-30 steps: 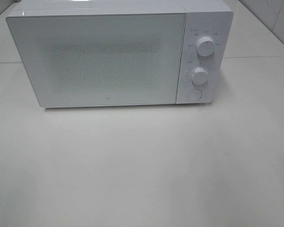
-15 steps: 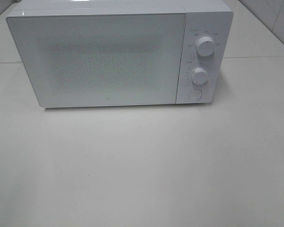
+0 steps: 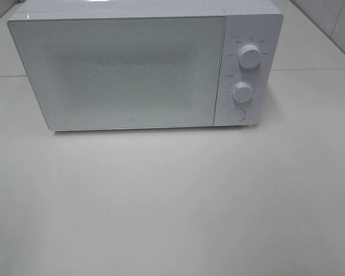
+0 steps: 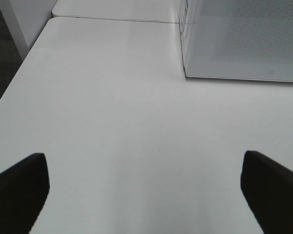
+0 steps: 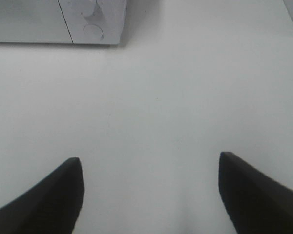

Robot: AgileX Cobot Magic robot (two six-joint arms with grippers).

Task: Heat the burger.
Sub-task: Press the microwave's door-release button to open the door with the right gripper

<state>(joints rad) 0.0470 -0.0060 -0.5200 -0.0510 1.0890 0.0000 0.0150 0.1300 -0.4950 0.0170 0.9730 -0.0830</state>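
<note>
The burger is out of view in every frame. A white microwave [image 3: 144, 66] stands at the back of the white table [image 3: 172, 201] with its door shut; two round knobs [image 3: 250, 57] and a round button [image 3: 236, 115] sit on its right panel. My left gripper [image 4: 144, 187] is open over bare table, off the microwave's left front corner [image 4: 185, 73], with nothing between its dark fingers [image 4: 19, 192]. My right gripper [image 5: 149, 192] is open too, empty, over bare table in front of the microwave's control panel [image 5: 93, 27]. Neither arm shows in the exterior high view.
The table's left edge [image 4: 19, 63] drops to a dark floor. A second tabletop [image 3: 310, 40] joins behind the microwave, and a tiled wall [image 3: 339, 23] rises at the back right.
</note>
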